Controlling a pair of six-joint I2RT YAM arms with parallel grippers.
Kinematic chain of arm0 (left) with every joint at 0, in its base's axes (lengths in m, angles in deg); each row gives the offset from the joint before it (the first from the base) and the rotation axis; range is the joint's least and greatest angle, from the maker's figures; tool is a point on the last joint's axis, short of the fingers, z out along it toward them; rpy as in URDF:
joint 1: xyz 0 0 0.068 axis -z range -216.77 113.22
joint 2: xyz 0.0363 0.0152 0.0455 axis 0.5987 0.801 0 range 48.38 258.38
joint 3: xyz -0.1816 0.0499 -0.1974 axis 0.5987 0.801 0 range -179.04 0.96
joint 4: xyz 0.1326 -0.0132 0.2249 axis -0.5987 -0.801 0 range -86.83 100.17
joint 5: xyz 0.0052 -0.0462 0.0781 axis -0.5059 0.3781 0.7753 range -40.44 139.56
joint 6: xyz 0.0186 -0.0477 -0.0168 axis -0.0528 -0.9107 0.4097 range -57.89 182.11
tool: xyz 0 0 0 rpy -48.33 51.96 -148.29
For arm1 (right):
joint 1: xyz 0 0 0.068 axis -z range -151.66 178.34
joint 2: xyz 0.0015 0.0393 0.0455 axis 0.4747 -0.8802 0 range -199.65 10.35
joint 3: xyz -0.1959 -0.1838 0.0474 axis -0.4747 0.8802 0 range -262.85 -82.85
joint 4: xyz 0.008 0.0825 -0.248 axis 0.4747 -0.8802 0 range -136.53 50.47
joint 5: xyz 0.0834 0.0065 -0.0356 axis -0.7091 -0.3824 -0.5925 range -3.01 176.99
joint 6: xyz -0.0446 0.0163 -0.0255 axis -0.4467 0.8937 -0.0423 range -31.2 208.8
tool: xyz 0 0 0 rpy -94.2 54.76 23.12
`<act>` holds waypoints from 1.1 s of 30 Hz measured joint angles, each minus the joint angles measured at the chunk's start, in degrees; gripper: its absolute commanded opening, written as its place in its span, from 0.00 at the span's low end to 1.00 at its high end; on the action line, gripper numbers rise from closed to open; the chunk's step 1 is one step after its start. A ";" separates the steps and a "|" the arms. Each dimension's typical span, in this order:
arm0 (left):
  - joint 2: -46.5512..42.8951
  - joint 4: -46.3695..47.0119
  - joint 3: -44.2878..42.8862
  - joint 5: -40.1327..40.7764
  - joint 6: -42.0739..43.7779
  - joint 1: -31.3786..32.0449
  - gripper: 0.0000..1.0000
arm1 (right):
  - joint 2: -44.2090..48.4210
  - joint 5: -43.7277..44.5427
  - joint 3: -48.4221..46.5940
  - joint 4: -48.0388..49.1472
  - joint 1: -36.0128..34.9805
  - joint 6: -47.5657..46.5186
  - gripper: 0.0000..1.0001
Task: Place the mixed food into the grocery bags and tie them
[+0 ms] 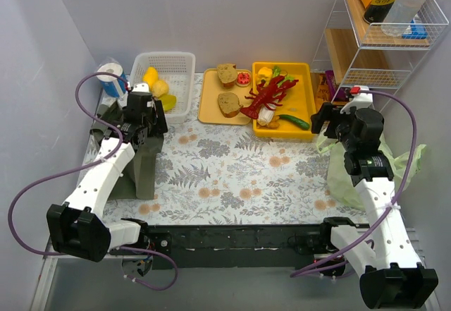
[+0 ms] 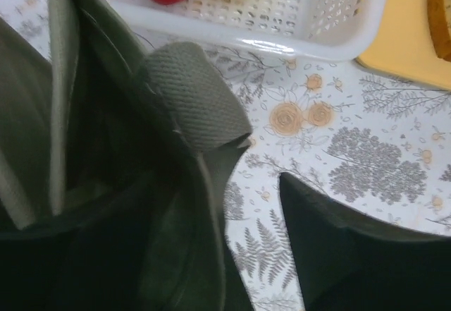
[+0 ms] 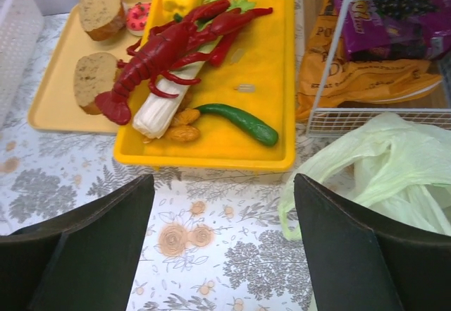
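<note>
Left claw [image 2: 218, 184] astride tote rim [image 2: 204, 209], right claw [image 3: 224, 184] near tray edge [image 3: 211, 160]

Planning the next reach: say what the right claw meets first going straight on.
The right claw probably meets the flowered tablecloth just before the yellow tray; depth unclear, perhaps the tray's near wall.

No wording is reading clearly: lettering is showing on the orange snack packet [image 3: 359, 78] and purple packet [image 3: 394, 25] inside the wire rack [image 3: 366, 122], but too blurred.
</note>
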 measured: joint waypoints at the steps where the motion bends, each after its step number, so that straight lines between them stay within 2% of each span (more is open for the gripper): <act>1: -0.04 -0.02 0.68 -0.76 0.09 0.00 0.39 | -0.09 -1.25 -0.15 0.00 0.00 0.11 0.77; 7: -1.25 3.26 1.57 -12.68 -0.85 -0.26 0.00 | -4.22 -8.20 -2.69 -0.55 -1.18 -0.46 0.73; 10: -2.62 8.35 3.15 -22.05 -4.22 -0.33 0.00 | -5.79 -8.85 -3.13 -0.61 -4.81 -0.42 0.73; 14: -3.39 16.70 5.90 -31.43 -11.28 0.70 0.00 | -7.48 -8.96 -3.15 1.55 -13.60 1.68 0.72; 18: -2.73 26.10 8.52 -35.28 -20.41 6.05 0.00 | -10.40 -9.33 -3.15 5.55 -21.09 4.90 0.72; 22: 0.09 34.58 9.90 -36.22 -27.30 12.59 0.01 | -14.34 -10.36 -3.13 9.46 -25.64 9.22 0.76; 24: 2.38 38.40 9.94 -36.81 -30.05 15.43 0.25 | -15.63 -11.47 -3.10 11.28 -26.56 11.41 0.78; 26: 4.26 40.94 9.92 -37.79 -31.58 16.83 0.42 | -16.11 -12.33 -3.10 12.76 -26.80 13.25 0.80; 27: 4.92 41.90 9.92 -38.03 -31.80 17.20 0.59 | -16.15 -12.59 -3.10 13.70 -26.86 14.14 0.80; 30: 5.33 42.21 9.66 -38.21 -31.04 17.33 0.79 | -16.15 -12.70 -3.10 15.39 -26.86 15.87 0.82; 33: 5.35 39.91 7.10 -38.42 -27.76 17.33 0.88 | -16.13 -12.66 -3.10 16.13 -26.86 17.18 0.82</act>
